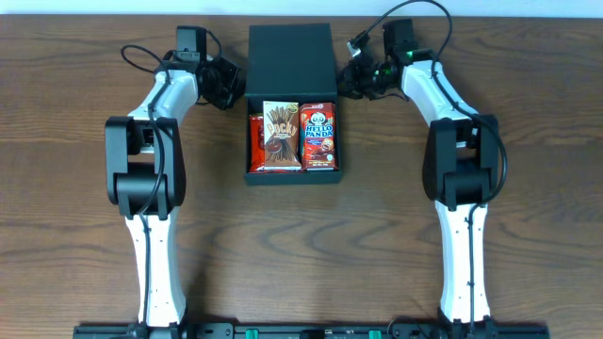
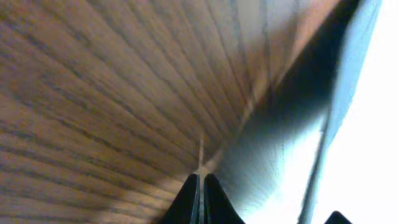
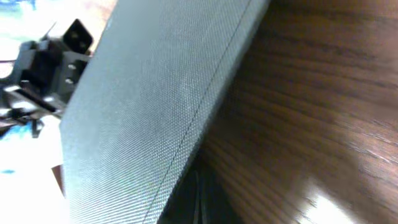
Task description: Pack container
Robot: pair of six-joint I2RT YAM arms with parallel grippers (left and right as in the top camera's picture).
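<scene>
Sitting open in the middle of the wooden table (image 1: 75, 235), toward its far side, is the container (image 1: 292, 178), a dark box. Its flap lid (image 1: 290, 58) is folded back behind it.

Three snacks lie flat inside the container, side by side. A Pocky box (image 1: 281, 137) is in the middle. A Hello Panda box (image 1: 318, 137) is touching it on the right. A red packet (image 1: 254, 141) peeks out on the left, partly tucked under the Pocky box.

The left gripper (image 1: 229, 85) is just beside the left edge of the lid. In the left wrist view its two black fingers (image 2: 186, 199) are pressed together with only a thin line between them, and nothing is pinched there. They point at the table right next to the dark side of the lid (image 2: 323, 74).

The right gripper (image 1: 354, 83) is just beside the right edge of the lid. In the right wrist view the lid (image 3: 155, 106) fills about a third of the picture. It looks tilted up a little from the table (image 3: 311, 112), with a dark shadow under its edge, but the view is too close to be sure. The right gripper's fingers are dim against that shadow, but they are pressed together.

Both arms reach in from the near side of the table, one on each side of the container.
</scene>
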